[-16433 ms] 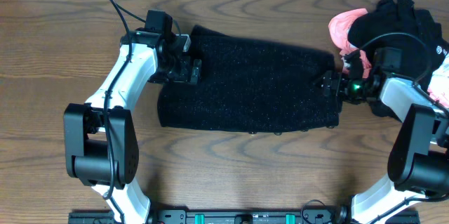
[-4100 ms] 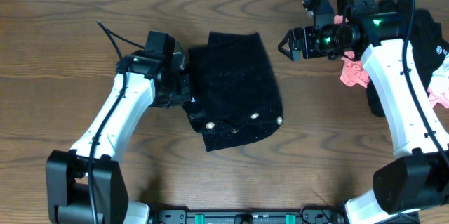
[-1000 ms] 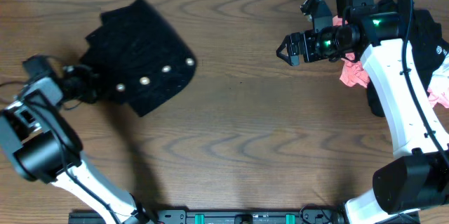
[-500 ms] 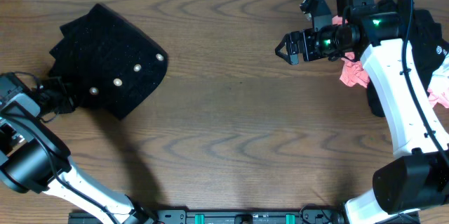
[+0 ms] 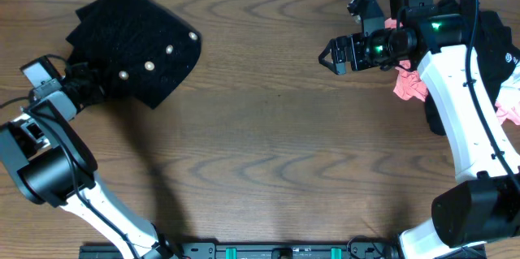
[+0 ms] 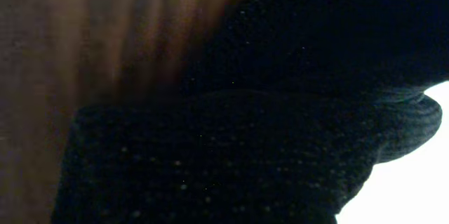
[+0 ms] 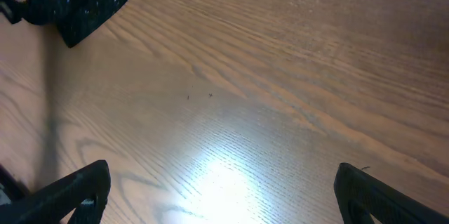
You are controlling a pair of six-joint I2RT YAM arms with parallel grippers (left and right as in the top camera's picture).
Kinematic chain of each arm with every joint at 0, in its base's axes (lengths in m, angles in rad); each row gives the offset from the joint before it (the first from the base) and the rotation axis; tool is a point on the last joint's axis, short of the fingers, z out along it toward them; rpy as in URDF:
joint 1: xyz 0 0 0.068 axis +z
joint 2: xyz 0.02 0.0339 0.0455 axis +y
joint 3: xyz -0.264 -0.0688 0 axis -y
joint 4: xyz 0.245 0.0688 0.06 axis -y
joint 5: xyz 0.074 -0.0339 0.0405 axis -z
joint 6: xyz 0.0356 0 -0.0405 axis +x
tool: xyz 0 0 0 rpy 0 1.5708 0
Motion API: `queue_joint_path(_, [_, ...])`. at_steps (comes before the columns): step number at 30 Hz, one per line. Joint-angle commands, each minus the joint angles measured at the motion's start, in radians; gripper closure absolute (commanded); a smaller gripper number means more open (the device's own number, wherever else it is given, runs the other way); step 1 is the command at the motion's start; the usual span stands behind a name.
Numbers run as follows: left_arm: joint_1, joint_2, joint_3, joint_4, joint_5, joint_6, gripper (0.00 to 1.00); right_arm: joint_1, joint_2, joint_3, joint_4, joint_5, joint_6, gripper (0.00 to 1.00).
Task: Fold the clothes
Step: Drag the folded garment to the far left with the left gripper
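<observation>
Nearest the base, the wooden table (image 5: 268, 170) lies as bare, grained board, with wide open room across its middle. Further on, at the left edge, the left gripper (image 5: 81, 88) is pinched shut on the edge of the black garment (image 5: 134, 36). This is a fuzzy, speckled knit folded into a compact packet and crossed by a row of pearly buttons (image 5: 149, 66). Far right, the right gripper (image 5: 328, 54) is held with 2 fingers spread wide, beside a heap of pink and black clothes (image 5: 410, 87).
</observation>
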Motion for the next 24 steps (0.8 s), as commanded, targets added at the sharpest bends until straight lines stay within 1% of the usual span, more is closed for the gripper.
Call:
queue_joint_path(1, [0.008,0.052,-0.028,0.028,-0.039,-0.031,0.94,0.007,0.008,-0.001,0.010,-0.018,0.001,0.01])
queue_joint_path(4, [0.014,0.052,-0.028,0.080,0.048,0.003,0.94,0.007,0.016,-0.001,0.016,-0.019,0.002,0.01])
queue_joint_path(9, [0.017,0.052,-0.028,0.228,0.239,0.140,0.94,0.008,0.026,-0.001,0.018,-0.019,0.002,0.01])
queue_joint_path(11, [0.021,0.052,-0.028,0.256,0.312,0.199,0.88,0.008,0.026,-0.001,0.018,-0.018,0.002,0.01])
queue_joint_path(12, [0.026,0.052,-0.028,0.257,0.356,0.240,0.83,0.008,0.026,-0.001,0.018,-0.019,0.002,0.01])
queue_joint_path(13, [0.030,0.052,-0.028,0.257,0.390,0.267,0.75,0.008,0.026,-0.001,0.018,-0.019,0.002,0.01])
queue_joint_path(14, [0.034,0.052,-0.028,0.255,0.422,0.291,0.69,0.008,0.026,-0.001,0.018,-0.019,0.002,0.01])
queue_joint_path(16, [0.042,0.052,-0.028,0.239,0.476,0.321,0.62,0.008,0.026,-0.001,0.018,-0.019,0.002,0.01])
queue_joint_path(19, [0.054,0.052,-0.028,0.209,0.535,0.358,0.55,0.008,0.026,-0.001,0.018,-0.019,0.002,0.01])
queue_joint_path(24, [0.083,0.052,-0.028,0.101,0.555,0.411,0.51,0.011,0.026,-0.001,0.017,-0.019,0.002,0.01])
